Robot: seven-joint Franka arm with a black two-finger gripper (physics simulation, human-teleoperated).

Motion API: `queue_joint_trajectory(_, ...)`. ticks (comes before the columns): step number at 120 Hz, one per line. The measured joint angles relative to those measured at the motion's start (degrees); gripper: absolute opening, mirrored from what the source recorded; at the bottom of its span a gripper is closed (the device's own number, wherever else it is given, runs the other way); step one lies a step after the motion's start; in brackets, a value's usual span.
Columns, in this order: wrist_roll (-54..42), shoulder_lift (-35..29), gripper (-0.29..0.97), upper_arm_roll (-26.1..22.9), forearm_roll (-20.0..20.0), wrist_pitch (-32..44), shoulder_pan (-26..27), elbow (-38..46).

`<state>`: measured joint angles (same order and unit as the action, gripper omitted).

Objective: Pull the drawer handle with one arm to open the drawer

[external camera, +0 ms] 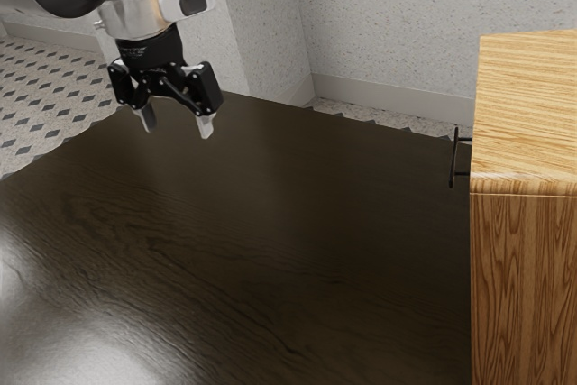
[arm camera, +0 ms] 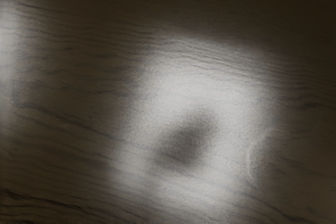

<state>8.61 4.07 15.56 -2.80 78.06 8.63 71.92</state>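
Found the hand [external camera: 178, 125] hanging above the far left part of the surface [external camera: 270, 250], pointed downward, with both fingers spread wide and nothing grasped between them. Found the wooden cabinet [external camera: 527, 105] standing at the right edge of the scene, with the drawer handle [external camera: 458, 158], a thin dark upright bar, sticking out from the left face, on the side toward the hand. Saw a long stretch of dark surface between hand and drawer handle: well apart, with no contact of any kind.

Could not make out the drawer front itself, turned away from the side camera. Judged the drawer shut, going by the drawer handle sitting close against the cabinet's edge.

From the wrist camera, saw the dark wood grain of the surface [arm camera: 63, 51] straight beneath the hand, with a pale patch of glare and a soft dark shadow [arm camera: 186, 140] in the middle of it.

Judged the task barely begun, with nothing yet done toward the opening. Left to do, by this reading: cross rightward to the cabinet, come level with the bar, turn to take it between the fingers, clench on it, then pull leftward, away from the cabinet.
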Motion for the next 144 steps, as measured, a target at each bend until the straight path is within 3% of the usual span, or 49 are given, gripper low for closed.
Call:
queue_joint_trajectory(31, 1.0, -1.1, 0.68, 0.1, 0.0, -0.2, 0.5, -0.4)
queue_joint_trajectory(57, 1.6, -4.6, 0.68, -1.4, 0.9, -0.3, -1.0, -5.6)
queue_joint_trajectory(86, 2.1, 7.1, 0.68, -1.4, 3.0, 0.3, -3.3, -3.4)
queue_joint_trajectory(103, 2.3, 9.7, 0.68, -1.4, 4.7, 0.9, -6.5, -3.4)
queue_joint_trajectory(120, 2.4, 9.0, 0.68, -2.7, 5.2, 1.1, -5.5, -4.2)
queue_joint_trajectory(144, 3.0, 6.2, 0.68, -4.4, 14.4, 6.9, -4.9, 1.8)
